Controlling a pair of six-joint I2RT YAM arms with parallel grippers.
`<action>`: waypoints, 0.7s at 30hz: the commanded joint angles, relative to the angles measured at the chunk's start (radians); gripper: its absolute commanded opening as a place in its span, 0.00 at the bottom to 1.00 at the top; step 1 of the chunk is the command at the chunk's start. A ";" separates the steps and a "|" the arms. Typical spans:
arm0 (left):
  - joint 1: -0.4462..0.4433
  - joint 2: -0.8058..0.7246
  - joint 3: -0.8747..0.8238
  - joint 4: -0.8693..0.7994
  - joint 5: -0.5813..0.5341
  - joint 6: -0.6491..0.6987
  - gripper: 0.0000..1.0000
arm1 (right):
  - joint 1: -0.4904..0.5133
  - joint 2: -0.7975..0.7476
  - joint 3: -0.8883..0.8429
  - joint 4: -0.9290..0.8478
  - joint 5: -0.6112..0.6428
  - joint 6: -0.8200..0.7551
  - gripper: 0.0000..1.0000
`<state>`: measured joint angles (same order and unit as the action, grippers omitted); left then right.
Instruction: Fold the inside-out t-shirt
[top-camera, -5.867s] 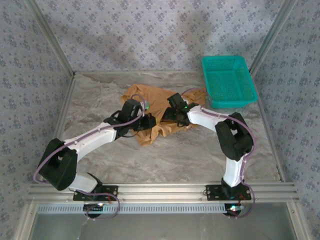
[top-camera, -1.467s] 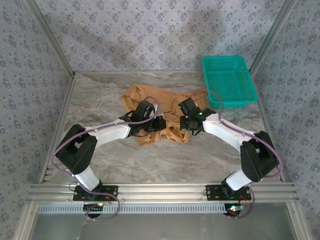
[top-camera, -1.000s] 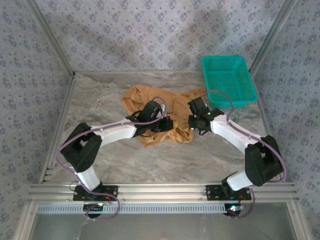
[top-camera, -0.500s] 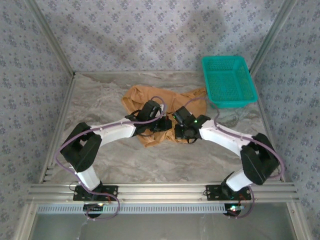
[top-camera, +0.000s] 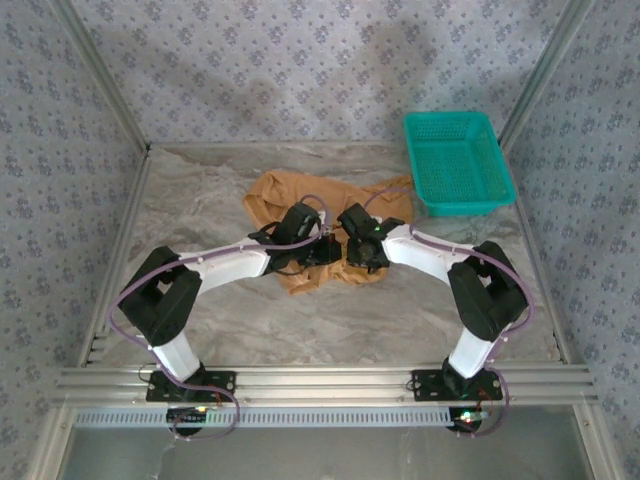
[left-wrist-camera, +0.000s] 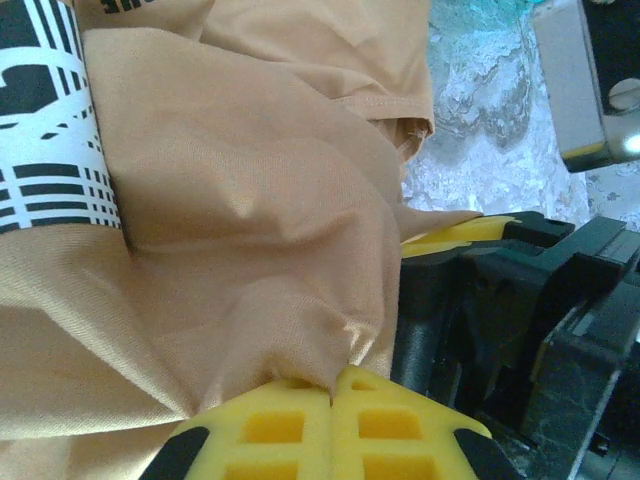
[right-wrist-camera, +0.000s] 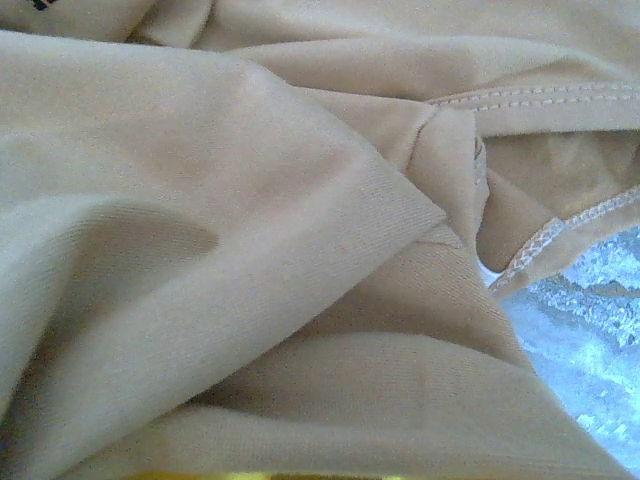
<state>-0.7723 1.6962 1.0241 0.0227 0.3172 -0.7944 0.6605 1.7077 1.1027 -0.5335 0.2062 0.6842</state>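
Robot lab test booth, metal frame (top-camera: 320, 381) around a marble-look table (top-camera: 330, 320), patterned panels (top-camera: 300, 70) behind it, left arm (top-camera: 225, 267) and right arm (top-camera: 430, 255) bolted at its near edge.

The marbled grey-white surface (top-camera: 400, 310) carries two things. A tan inside-out t-shirt (top-camera: 275, 190) lies crumpled and bunched toward its far middle. A teal basket (top-camera: 468, 208) sits in the far right corner, close beside the shirt's right edge.

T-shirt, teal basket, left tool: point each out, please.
t-shirt (top-camera: 272, 190), top external view, far-left cloth.
teal basket (top-camera: 455, 160), top external view, its mesh floor.
left tool (left-wrist-camera: 332, 402), left wrist view, where yellow fingertips meet.
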 joint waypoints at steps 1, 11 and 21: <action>0.006 -0.029 -0.010 0.000 -0.005 0.015 0.00 | -0.013 0.012 0.020 -0.005 0.032 0.012 0.37; 0.004 -0.033 -0.015 0.000 -0.002 0.012 0.00 | -0.044 0.097 0.076 0.004 0.025 0.029 0.30; 0.028 -0.002 0.020 -0.023 -0.009 0.033 0.00 | -0.042 -0.044 0.134 -0.097 -0.070 -0.036 0.00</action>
<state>-0.7635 1.6962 1.0145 0.0204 0.3168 -0.7898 0.6193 1.7523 1.1767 -0.5632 0.1783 0.6838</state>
